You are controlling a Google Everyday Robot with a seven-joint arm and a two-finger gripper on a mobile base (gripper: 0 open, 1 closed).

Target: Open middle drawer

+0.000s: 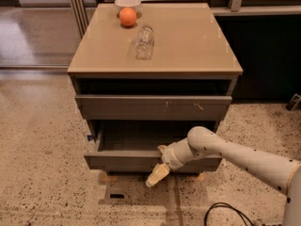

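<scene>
My pincer point(158, 172) hangs against the dark grey flat-fronted middle drawer point(120, 161), which stands open just above it. Its opening: wide open. Its hold: cannot tell.

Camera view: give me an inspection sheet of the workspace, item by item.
Surface: tan cabinet top, carrying three loose things.
Job's things: middle drawer pulled out, grey inside showing; the scratched drawer front above it sits further back.
Clutter: orange in front of a white bowl; clear container lying on its side.
Grippers: gripper at the middle drawer's front edge, right of centre, arm reaching in from the right.
Cables: black cable on the floor, lower right.
Surroundings: speckled floor; dark cabinet at right.
</scene>
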